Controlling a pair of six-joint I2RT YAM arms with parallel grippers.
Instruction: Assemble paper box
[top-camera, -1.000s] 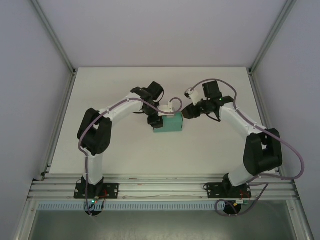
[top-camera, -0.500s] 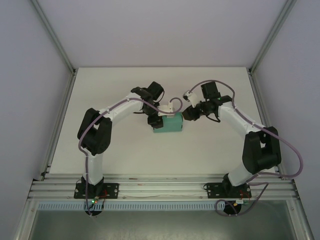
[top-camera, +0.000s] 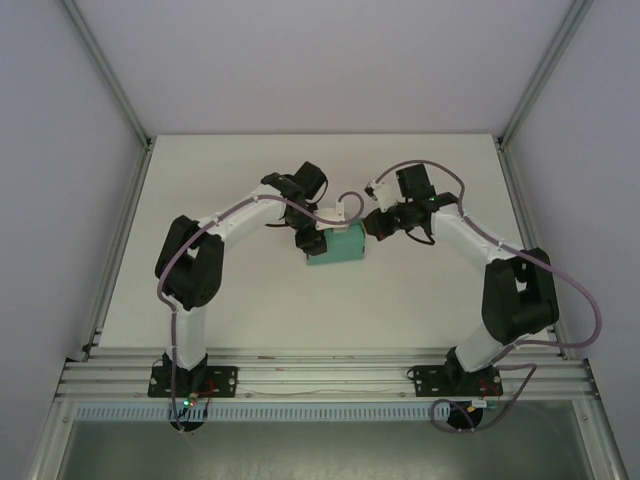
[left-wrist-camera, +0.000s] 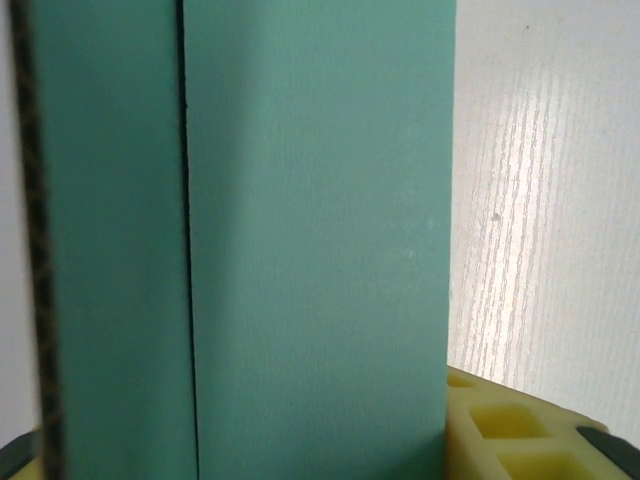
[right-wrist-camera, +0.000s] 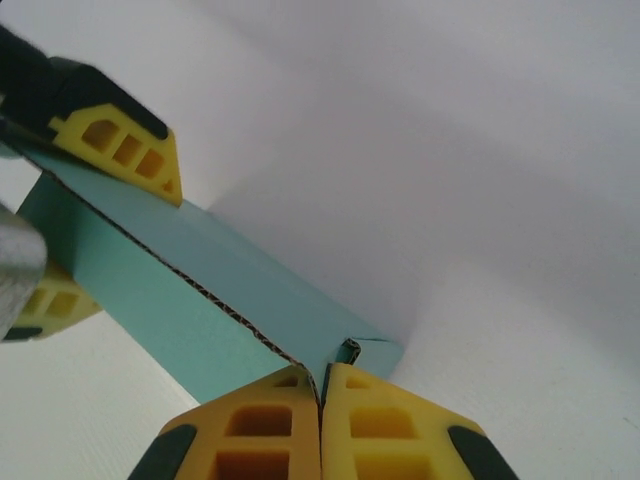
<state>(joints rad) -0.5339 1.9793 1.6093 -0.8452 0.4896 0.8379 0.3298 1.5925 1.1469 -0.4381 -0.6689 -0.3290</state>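
Since a second ago your right pincer (top-camera: 376, 226) has closed from part-open to fully shut, and that arm has edged a little closer to the teal thin-card paper box (top-camera: 340, 250). The box lies near the middle of the white worktop (top-camera: 250, 300), between the two arms and already folded up into a rectangular box shape.

Your left pincer (top-camera: 312, 240) is about half open and clamped across the box's left end, one yellow pad on each broad face. In the right wrist view the right pincer's pads meet with no gap. The raw card edge at the box's right end runs straight into their seam, so it seems to be nipping that edge.

My judgement is that you are closing up the right end while the left pincer braces the box. The next move probably calls for steering that edge or flap inward while the left grip holds firm and does not crush the card.

A small curled tab just beside the right pads is hard to make out. The left wrist view is too close to read: teal card with one dark line. Whether either end is tucked in cannot be told.
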